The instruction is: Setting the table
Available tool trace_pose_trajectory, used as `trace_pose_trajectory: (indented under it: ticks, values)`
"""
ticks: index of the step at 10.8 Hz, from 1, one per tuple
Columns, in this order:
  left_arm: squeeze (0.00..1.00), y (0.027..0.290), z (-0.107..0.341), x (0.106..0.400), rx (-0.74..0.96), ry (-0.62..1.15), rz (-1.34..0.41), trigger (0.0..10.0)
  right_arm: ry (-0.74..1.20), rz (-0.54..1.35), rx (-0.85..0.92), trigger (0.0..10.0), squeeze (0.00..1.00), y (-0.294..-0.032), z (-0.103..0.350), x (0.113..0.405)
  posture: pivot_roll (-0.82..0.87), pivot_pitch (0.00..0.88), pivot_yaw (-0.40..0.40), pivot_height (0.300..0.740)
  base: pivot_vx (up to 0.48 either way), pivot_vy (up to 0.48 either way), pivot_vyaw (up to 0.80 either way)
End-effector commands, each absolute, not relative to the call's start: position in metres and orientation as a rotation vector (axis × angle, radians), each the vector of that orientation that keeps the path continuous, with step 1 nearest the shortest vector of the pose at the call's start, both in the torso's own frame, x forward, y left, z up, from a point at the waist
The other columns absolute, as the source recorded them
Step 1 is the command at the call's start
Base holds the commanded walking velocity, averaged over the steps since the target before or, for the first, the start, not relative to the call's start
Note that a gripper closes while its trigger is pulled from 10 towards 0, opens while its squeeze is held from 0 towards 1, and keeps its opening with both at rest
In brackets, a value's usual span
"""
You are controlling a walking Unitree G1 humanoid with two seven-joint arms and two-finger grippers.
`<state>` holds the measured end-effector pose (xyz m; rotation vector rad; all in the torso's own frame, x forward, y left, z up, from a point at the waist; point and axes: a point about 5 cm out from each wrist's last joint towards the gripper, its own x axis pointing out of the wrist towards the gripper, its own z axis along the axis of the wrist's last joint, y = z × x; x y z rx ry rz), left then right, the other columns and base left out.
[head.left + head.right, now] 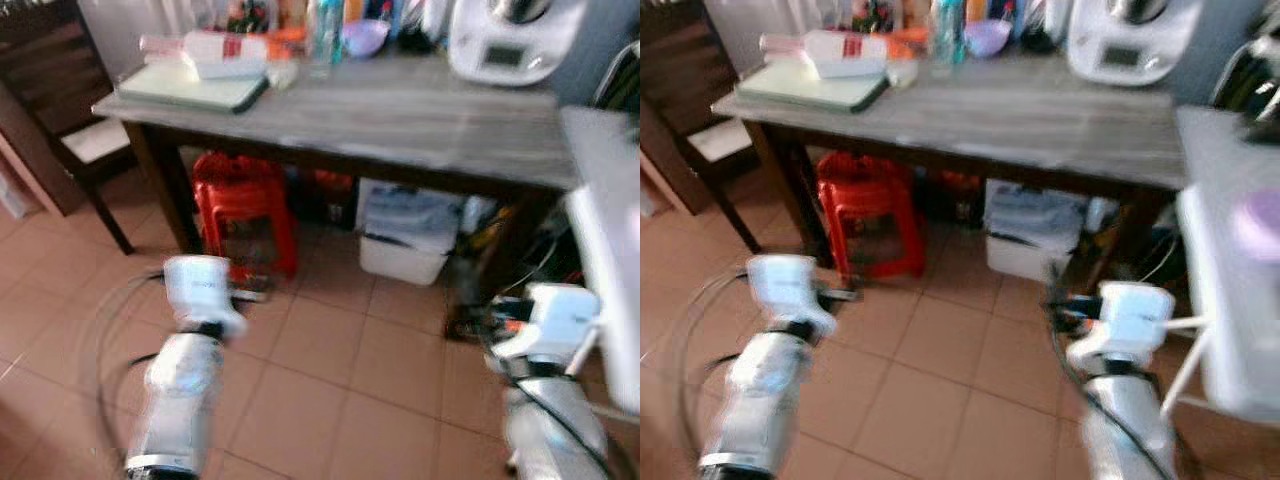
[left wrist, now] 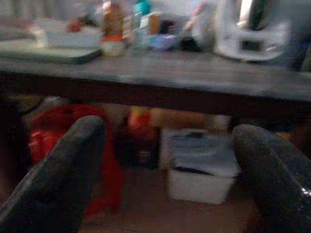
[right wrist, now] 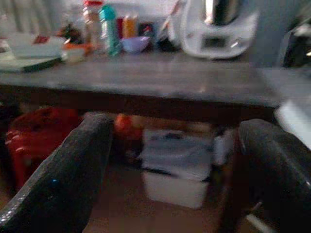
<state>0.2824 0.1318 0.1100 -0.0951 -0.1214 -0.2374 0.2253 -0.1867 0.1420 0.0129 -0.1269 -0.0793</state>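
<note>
I can't identify the blurred bottles (image 1: 322, 30) crowding the table's (image 1: 400, 115) far edge; the white appliance (image 1: 510, 40) is cropped on top.

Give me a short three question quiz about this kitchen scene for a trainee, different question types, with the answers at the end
1. True or false: the red plastic stool stands on top of the grey wooden table.
2. Multiple choice: what stands at the table's far right end? A) a white kitchen machine with a small display B) a microwave oven C) a toaster
3. Fill in: under the table, to the right of the stool, sits a white ____ bin with a lid.

Key
1. False; it stands on the tiled floor under the table.
2. A
3. plastic

Both the left gripper and the right gripper are open, held low in front of the table.
</note>
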Motion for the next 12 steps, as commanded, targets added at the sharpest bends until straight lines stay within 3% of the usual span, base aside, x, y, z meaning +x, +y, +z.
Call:
trace_pose_trajectory:
  ticks: [1,12]
  values:
    - [0.0,0.1423,0.1113,0.2838,-0.073,-0.124,-0.212,10.0,-0.131,-0.066,0.025,10.0,0.0,-0.1822,0.1432,0.2269,-0.01,0.068,0.026,0.74,0.0,-0.352,0.0]
    - [0.0,0.141,0.108,0.2853,-0.064,-0.114,-0.221,10.0,-0.115,-0.08,0.014,10.0,0.0,-0.1847,0.1388,0.2309,-0.01,0.06,0.027,0.74,0.0,-0.392,-0.07]
